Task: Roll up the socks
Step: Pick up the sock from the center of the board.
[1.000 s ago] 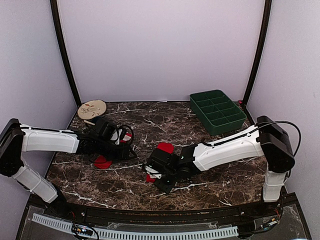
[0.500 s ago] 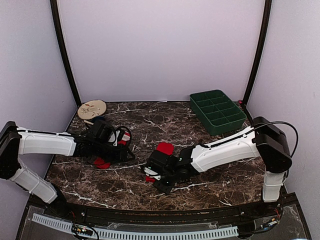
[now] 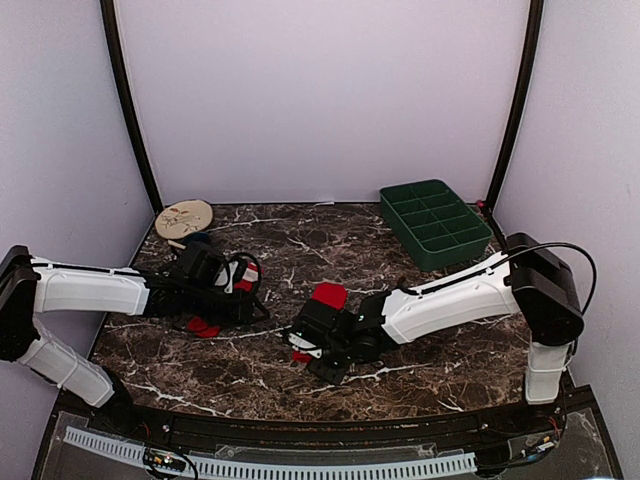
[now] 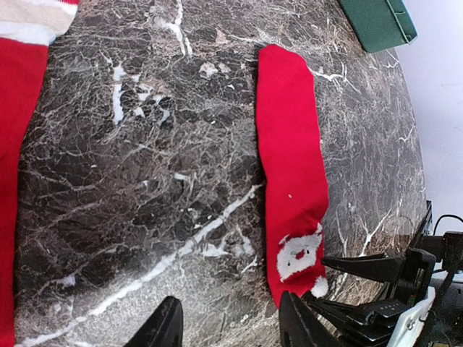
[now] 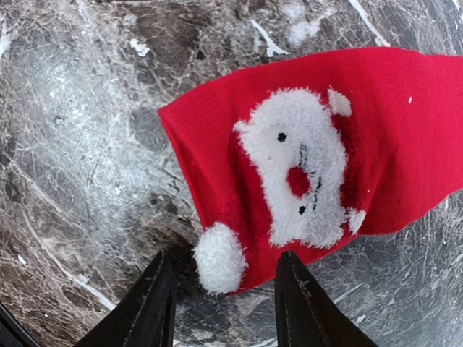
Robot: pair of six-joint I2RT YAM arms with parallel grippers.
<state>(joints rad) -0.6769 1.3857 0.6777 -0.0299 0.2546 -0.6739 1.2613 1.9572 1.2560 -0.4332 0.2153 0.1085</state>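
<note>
Red Santa sock (image 5: 405,144) lies flat on the marble table (image 5: 87,144), its end between the parted jaws of the right gripper (image 5: 223,303), seemingly unpinched; left gripper (image 4: 228,325) hovers parted, empty, near the cuffed sock (image 4: 18,144)

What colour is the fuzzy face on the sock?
The face is white with a red nose; clearest in the right wrist view.

My bench (image 3: 430,370): dark marble-patterned top, white veins. Santa-face sock (image 4: 289,166) lay flat on it near middle, stretched out long. Second red sock (image 4: 16,108), white-and-beige cuff, lay flat to my left, bare marble between them. Green compartment tray (image 3: 460,252) sat at far right corner, round tan disc (image 3: 184,217) at far left.
</note>
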